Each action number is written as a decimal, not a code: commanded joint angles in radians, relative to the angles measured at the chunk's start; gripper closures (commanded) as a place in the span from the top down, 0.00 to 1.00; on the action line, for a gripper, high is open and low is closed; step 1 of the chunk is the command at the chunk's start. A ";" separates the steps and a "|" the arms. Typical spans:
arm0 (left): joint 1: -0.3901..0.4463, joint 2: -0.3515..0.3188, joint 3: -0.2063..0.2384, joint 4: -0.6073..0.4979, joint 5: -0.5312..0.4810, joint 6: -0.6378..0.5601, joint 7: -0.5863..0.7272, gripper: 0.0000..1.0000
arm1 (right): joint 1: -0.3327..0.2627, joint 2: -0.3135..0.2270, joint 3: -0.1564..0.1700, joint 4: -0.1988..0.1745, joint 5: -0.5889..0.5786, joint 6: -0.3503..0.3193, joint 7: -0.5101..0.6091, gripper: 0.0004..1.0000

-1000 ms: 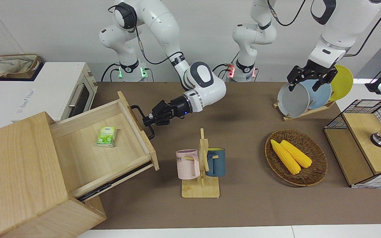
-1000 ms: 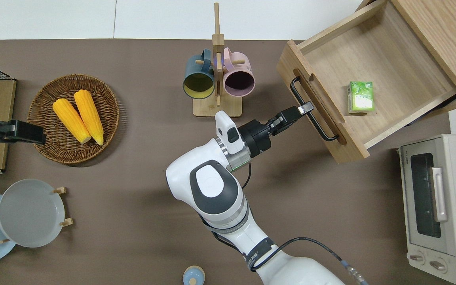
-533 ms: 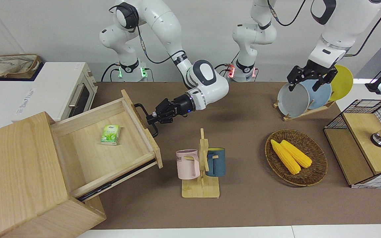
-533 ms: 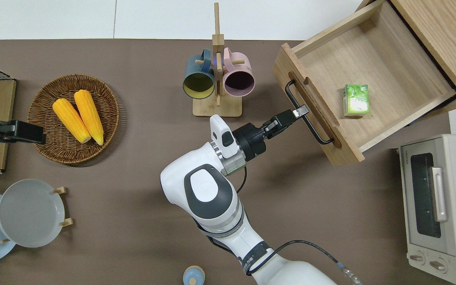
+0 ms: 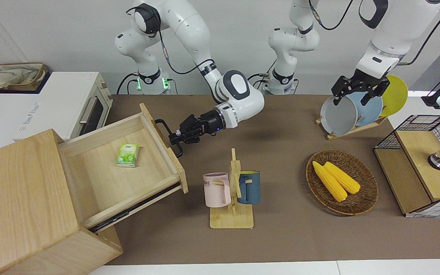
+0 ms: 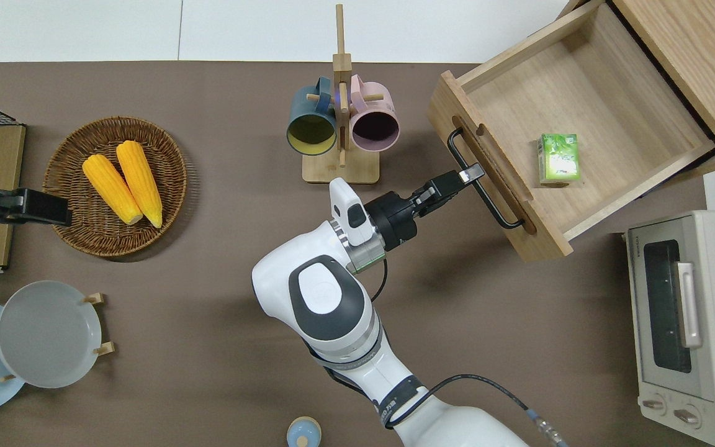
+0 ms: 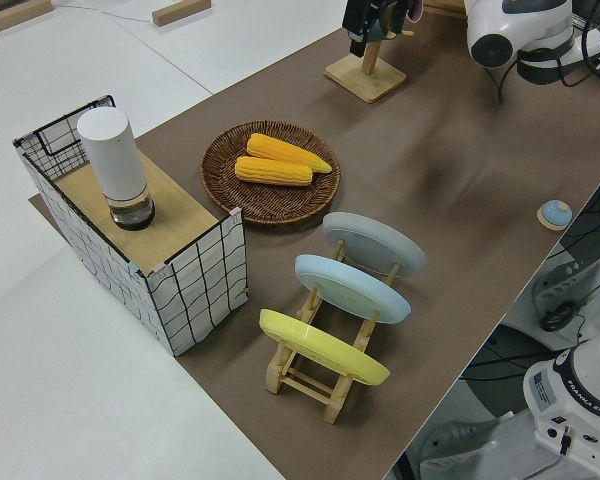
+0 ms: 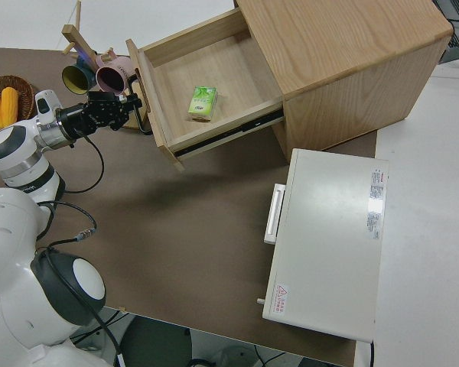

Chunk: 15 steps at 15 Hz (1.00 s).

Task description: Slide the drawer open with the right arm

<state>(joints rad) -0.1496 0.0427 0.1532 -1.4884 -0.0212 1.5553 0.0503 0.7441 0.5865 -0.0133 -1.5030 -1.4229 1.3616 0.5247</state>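
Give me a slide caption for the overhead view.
Right gripper on the handle of the open drawer.

Robot lab staged as a mock kitchen: two white arms mounted at a brown-covered bench [image 5: 292, 236], plain white walls, loose cabling, with props like a toaster oven [image 6: 683, 323], mug rack [image 5: 232, 198], plate rack [image 7: 325, 345], corn basket [image 5: 342, 182].

**Brown bench and what stands on it**

The bench [image 6: 221, 298] carries a wood cabinet [image 5: 17, 198] and a white toaster oven [image 6: 686, 323] at the right arm's end. Mid-bench stands a mug rack [image 6: 340, 124]. Toward the left arm's end lie a wicker basket [image 6: 72, 239] of corn, a plate rack [image 7: 325, 370] and a wire-mesh box [image 5: 422, 172]. A small blue knob [image 6: 303, 433] sits nearest the robots.
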 commanded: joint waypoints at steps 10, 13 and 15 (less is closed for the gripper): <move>-0.018 0.014 0.017 0.022 0.012 0.000 0.008 1.00 | 0.009 0.016 -0.013 0.059 0.051 0.005 0.023 0.98; -0.018 0.014 0.017 0.022 0.014 0.000 0.008 1.00 | 0.011 0.013 -0.005 0.108 0.114 0.013 0.041 0.98; -0.018 0.014 0.017 0.022 0.012 0.000 0.008 1.00 | 0.026 0.009 -0.004 0.136 0.166 0.017 0.058 0.98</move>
<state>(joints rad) -0.1496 0.0427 0.1532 -1.4884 -0.0212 1.5553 0.0503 0.7527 0.5887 -0.0179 -1.4317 -1.3379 1.3661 0.5499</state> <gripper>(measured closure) 0.004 0.018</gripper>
